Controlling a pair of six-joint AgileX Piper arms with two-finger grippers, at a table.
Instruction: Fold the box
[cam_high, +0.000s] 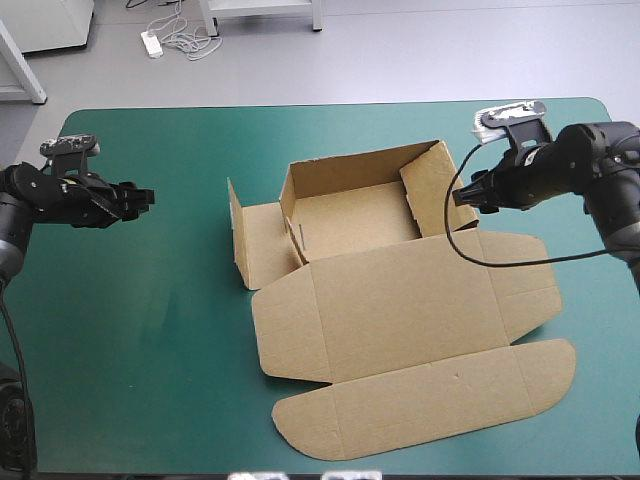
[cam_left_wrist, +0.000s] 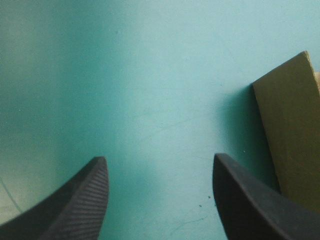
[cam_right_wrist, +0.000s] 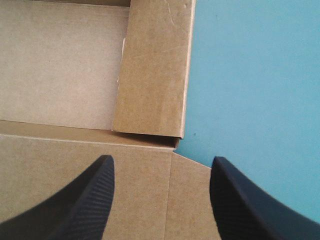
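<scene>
Now the box (cam_high: 400, 310) lies in the middle of the table's teal-green cover (cam_high: 150, 330), partly formed: its tray sits toward the far edge and its lid (cam_high: 400, 295) lies flat toward the near edge, ending in a rounded front flap (cam_high: 430, 395) close to that edge. The tray's back wall (cam_high: 350, 165) stands up, and the right wall (cam_high: 428, 190) is raised beside the bare tray floor (cam_high: 355, 215). On the tray's left side a side flap (cam_high: 262, 245) is splayed outward on the cover, with its outer end turned up. The left gripper (cam_high: 145, 197) hangs over bare cover, well apart from the box and to its left. In the left wrist view its black fingers (cam_left_wrist: 85, 200) stand wide apart with only cover between them, and an edge of the side flap (cam_left_wrist: 292, 135) shows ahead, off to one side. The right gripper (cam_high: 462, 197) hovers well above the right wall, near the tray's right near corner. In the right wrist view its fingers (cam_right_wrist: 85, 200) are likewise spread, gripping nothing. Between and ahead of them is the spot where the right wall (cam_right_wrist: 152, 70) meets the lid (cam_right_wrist: 75, 175), with cover (cam_right_wrist: 255, 75) beyond the wall's outer side. The fingertips do not touch the board.
</scene>
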